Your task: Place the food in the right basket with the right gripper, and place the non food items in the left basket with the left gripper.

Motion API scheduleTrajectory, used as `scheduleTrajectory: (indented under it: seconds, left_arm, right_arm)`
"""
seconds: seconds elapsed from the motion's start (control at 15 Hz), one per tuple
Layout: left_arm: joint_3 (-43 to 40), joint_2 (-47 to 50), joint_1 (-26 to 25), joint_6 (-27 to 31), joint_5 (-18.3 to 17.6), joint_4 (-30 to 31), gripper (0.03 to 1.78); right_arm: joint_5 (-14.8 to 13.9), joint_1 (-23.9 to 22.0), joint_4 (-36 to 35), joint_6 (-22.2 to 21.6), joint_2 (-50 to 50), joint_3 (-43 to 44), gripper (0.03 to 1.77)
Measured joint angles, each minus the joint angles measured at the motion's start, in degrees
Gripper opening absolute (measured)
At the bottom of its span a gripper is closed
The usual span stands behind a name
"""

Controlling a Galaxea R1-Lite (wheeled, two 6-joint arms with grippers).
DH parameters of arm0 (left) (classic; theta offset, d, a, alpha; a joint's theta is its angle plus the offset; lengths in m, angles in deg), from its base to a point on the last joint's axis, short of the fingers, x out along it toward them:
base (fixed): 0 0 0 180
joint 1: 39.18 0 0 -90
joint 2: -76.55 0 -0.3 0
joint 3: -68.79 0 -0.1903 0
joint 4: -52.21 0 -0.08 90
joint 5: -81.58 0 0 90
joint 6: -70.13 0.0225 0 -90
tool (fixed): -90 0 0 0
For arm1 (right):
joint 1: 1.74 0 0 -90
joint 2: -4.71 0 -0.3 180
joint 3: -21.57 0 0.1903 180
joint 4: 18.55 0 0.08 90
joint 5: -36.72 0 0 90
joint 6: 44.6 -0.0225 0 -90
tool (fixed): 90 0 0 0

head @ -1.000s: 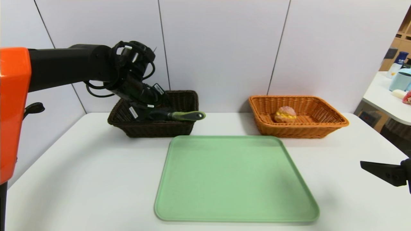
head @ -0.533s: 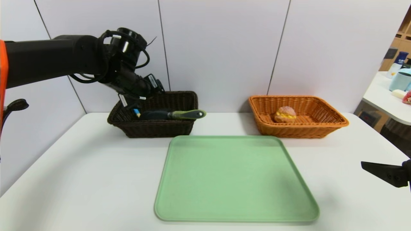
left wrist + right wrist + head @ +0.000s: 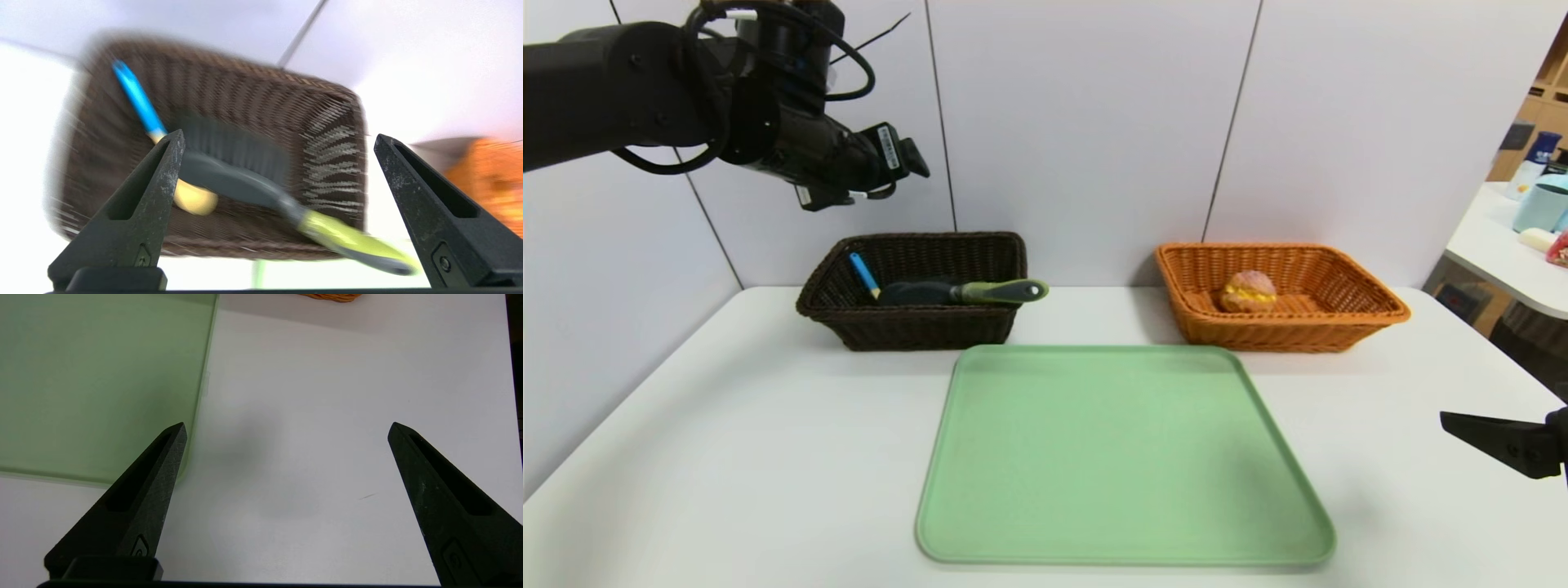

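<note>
Nearest me, over by the table's right edge, the right gripper (image 3: 287, 431) hangs idle above the white table (image 3: 768, 457), its fingers spread wide with nothing between them. The green tray (image 3: 1123, 457) lies near the middle of the table, bare, its far edge close to the two baskets.

Beyond the tray's far right corner sits the right basket (image 3: 1290, 331), orange wicker, near the table's far edge. The bun (image 3: 1249, 292), pinkish on top with yellow filling, rests inside it, toward the basket's left end.

Past the tray's far left corner is the left basket (image 3: 923, 330), dark brown wicker. The brush (image 3: 245, 179) lies in it, its olive-green handle reaching out over the near right corner. Beside it is the spoon (image 3: 141, 102), its blue handle leaning toward the far left corner and its yellow end low in the basket. Above that basket I see the left gripper (image 3: 279, 139), wide open and holding nothing, clear of the rim.
</note>
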Motion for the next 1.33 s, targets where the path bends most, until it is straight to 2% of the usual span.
scheduleTrajectory:
  seconds: [0.13,0.27,0.4,0.6,0.8,1.07,1.33]
  left_arm:
    - [-0.44,0.85,-0.05,12.7,4.19,4.18,1.66]
    - [-1.57,0.88,-0.37,23.54,8.57,11.24,1.67]
    - [-2.1,0.77,-0.44,29.87,9.89,14.2,1.67]
    - [-4.62,1.27,-0.35,30.63,9.78,14.12,1.68]
    - [-13.29,4.71,0.05,30.33,9.84,14.3,1.69]
    - [-26.12,14.88,0.2,28.79,11.24,14.91,1.69]
    - [-35.63,26.05,-0.96,26.75,13.95,15.1,1.69]
  right_arm:
    - [-0.02,0.0,-0.3,0.52,0.02,0.22,1.7]
    - [-0.02,-0.11,-0.37,1.57,0.1,0.63,1.7]
    - [0.02,-0.39,-0.61,2.28,0.16,0.88,1.7]
    - [0.13,-0.72,-0.59,2.5,0.22,1.55,1.7]
    - [0.15,-2.4,-0.59,2.56,0.49,1.9,1.7]
    - [0.41,-7.39,-0.61,2.61,1.15,1.94,1.7]
    - [0.48,-9.75,-0.54,2.43,-0.09,0.48,1.7]
